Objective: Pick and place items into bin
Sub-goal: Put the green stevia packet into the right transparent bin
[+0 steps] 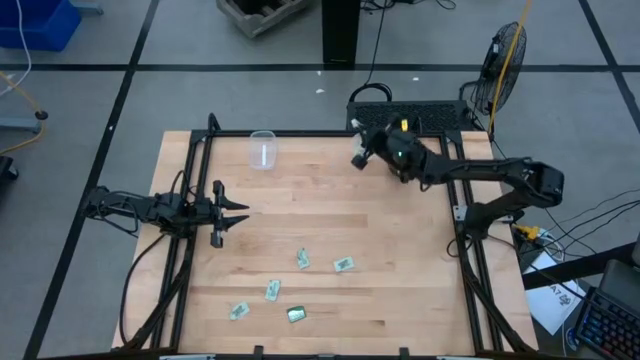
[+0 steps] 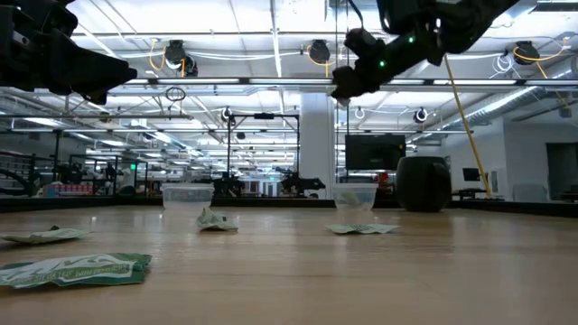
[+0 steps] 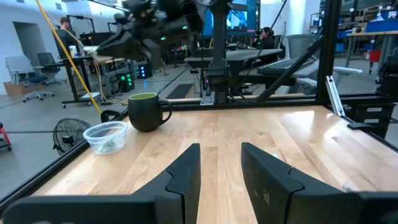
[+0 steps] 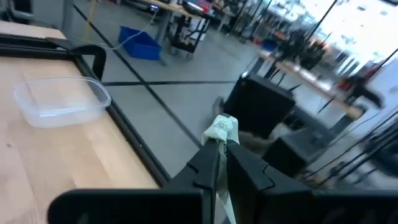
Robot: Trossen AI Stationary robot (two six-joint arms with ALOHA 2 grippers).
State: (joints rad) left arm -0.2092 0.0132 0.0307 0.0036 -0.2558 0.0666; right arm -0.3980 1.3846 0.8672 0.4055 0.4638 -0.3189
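Several tiny packets lie flat on the near half of the table: pale ones [image 1: 303,259], [image 1: 343,264], [image 1: 272,290], [image 1: 238,311] and a darker green one [image 1: 296,314], which is nearest in the low view [image 2: 72,269]. The clear bin [image 1: 262,150] stands at the far edge and shows in the right wrist view [image 4: 59,99]. My right gripper [image 1: 358,157] hangs high over the far part of the table, right of the bin, shut on a pale packet [image 4: 221,129]. My left gripper [image 1: 228,210] waits open at the table's left side, holding nothing. My right gripper [image 4: 217,144] pinches the pale packet between its two fingers. One end of the packet [image 4: 221,126] sticks out past the fingertips, and the rest runs back between them. The packet is lifted clear, well above the table.
A dark green mug [image 3: 148,111] stands near the bin [image 3: 107,135], under the right arm. A black frame [image 1: 190,180] runs round the table's edges. Bare wood lies between the bin and the packets.
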